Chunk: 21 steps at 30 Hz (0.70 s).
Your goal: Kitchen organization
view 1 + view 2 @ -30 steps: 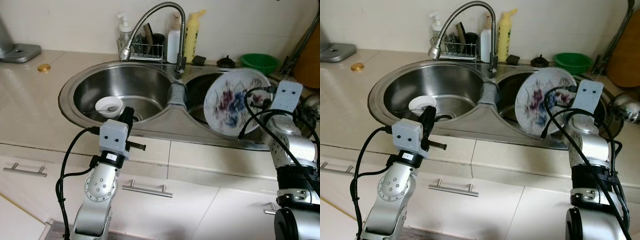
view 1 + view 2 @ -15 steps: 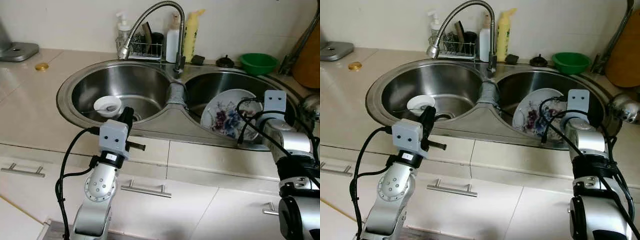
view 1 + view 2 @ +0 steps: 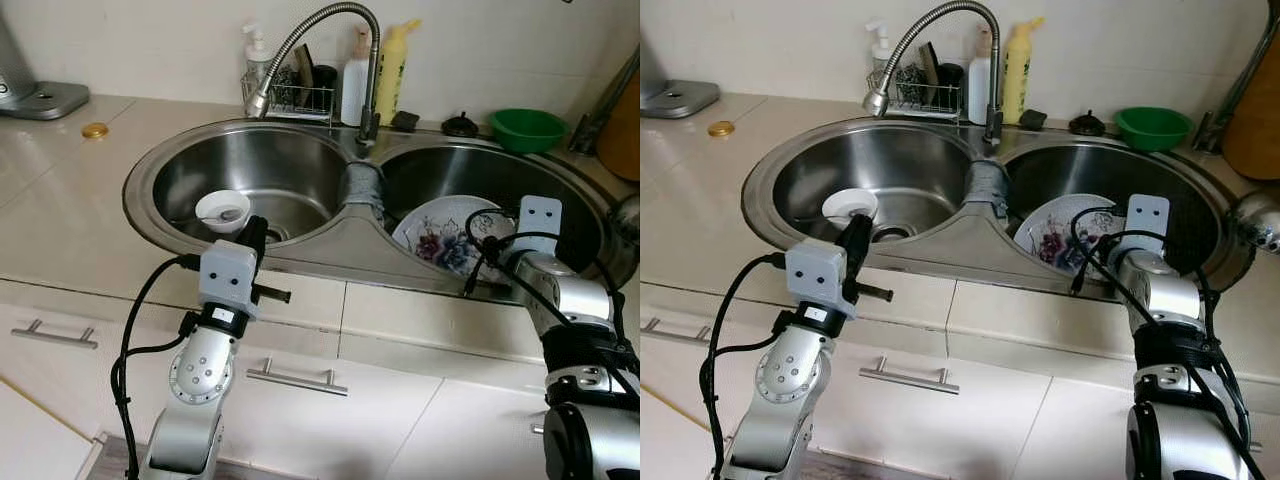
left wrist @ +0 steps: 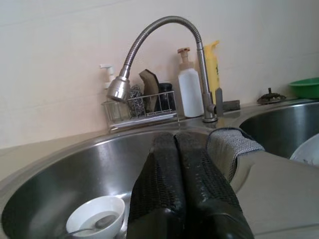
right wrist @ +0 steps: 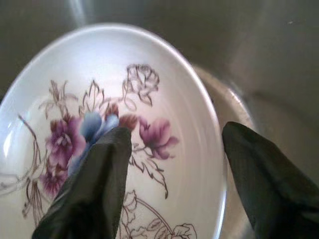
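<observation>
A white plate with purple and blue flowers (image 3: 437,237) lies tilted in the right basin of the steel double sink (image 3: 150,170), face up. My right gripper (image 5: 175,133) is down in that basin and open. One finger is over the plate's face, the other is beyond its rim, and neither presses on it. A small white bowl (image 3: 222,210) with a spoon in it sits in the left basin. My left gripper (image 3: 255,232) is shut with nothing in it, at the front rim of the left basin just near the bowl (image 4: 97,221).
The bent faucet (image 3: 330,20) arches over the left basin. A grey cloth (image 3: 362,185) drapes over the divider. Behind the sink stand a wire rack (image 3: 295,98), a white bottle (image 3: 355,75) and a yellow bottle (image 3: 392,68). A green bowl (image 3: 527,128) sits at the back right.
My right gripper lowered the plate from upright in the right basin, where it now lies flatter with the fingers apart. The left arm has stayed put.
</observation>
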Motion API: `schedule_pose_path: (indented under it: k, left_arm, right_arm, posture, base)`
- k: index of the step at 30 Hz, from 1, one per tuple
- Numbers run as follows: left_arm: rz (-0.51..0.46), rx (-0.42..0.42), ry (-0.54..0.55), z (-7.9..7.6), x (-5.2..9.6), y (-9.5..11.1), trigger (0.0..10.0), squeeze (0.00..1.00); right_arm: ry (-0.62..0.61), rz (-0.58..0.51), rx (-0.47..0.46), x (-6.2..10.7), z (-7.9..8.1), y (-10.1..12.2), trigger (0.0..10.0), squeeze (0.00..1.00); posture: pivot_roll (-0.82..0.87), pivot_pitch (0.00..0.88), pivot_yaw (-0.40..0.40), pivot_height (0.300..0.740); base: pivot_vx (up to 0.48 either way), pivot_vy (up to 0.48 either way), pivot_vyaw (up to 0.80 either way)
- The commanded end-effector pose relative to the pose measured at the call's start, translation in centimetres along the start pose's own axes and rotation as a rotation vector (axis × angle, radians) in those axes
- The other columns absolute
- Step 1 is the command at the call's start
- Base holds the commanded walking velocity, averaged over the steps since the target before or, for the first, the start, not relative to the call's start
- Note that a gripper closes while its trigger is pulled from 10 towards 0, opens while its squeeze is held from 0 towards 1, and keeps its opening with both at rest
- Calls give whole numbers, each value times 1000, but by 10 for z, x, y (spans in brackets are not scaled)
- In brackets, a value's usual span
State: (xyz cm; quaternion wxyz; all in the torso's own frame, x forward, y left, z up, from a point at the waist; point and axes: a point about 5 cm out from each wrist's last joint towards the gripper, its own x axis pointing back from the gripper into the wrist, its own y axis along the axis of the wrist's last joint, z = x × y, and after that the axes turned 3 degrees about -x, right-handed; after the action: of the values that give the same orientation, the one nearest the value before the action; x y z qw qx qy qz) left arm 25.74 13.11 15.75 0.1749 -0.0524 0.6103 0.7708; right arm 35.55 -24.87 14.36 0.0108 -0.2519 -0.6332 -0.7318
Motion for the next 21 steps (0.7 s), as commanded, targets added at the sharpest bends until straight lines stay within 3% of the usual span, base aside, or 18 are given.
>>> schedule_pose_path:
  k: [1, 3, 6, 8, 12, 14, 16, 19, 20, 21]
  left_arm:
    - [11, -4, -17, -3, 0, -1, 10000, 0]
    - [12, -5, -16, -3, 0, -1, 10000, 0]
    - [15, -5, -17, -3, 1, -1, 10000, 0]
    - [18, -5, -19, -3, 1, -2, 10000, 0]
    - [20, -4, -24, -4, 1, -2, 10000, 0]
    - [21, -3, -23, -4, 1, -2, 10000, 0]
    - [22, -3, -23, -4, 1, -2, 10000, 0]
    - [23, 0, -18, -3, 2, -2, 10000, 0]
    - [24, 0, -18, -3, 2, -2, 10000, 0]
    - [24, 0, -18, -3, 2, -2, 10000, 0]
  right_arm:
    - [-19, -50, -83, 4, -2, 3, 10000, 1000]
    - [-22, -94, -121, 6, -3, 9, 10000, 1000]
    - [-102, -281, -96, 19, -12, 32, 10000, 1000]
    - [-149, -351, -16, 26, -16, 40, 10000, 1000]
    - [-174, -360, -21, 31, -20, 38, 10000, 1000]
    - [-194, -429, 1, 40, -22, 43, 10000, 1000]
    - [-196, -453, 3, 44, -21, 45, 10000, 1000]
    - [-126, -624, 67, 69, -5, 60, 10000, 1000]
    - [-105, -644, 83, 73, -2, 61, 10000, 396]
    - [-105, -644, 83, 73, -2, 61, 10000, 396]
  posture:
    - [94, 0, -23, 740]
    - [95, 0, -24, 740]
    - [93, 0, -24, 740]
    - [90, 0, -23, 740]
    - [90, 0, -23, 740]
    - [89, 0, -23, 740]
    - [89, 0, -23, 740]
    - [86, 0, -24, 740]
    - [83, 0, -24, 740]
    - [83, 0, -24, 740]
  base:
    - [0, 0, 0]
    - [0, 0, 0]
    - [0, 0, 0]
    - [0, 0, 0]
    - [0, 0, 0]
    - [0, 0, 0]
    - [0, 0, 0]
    - [0, 0, 0]
    - [0, 0, 0]
    - [0, 0, 0]
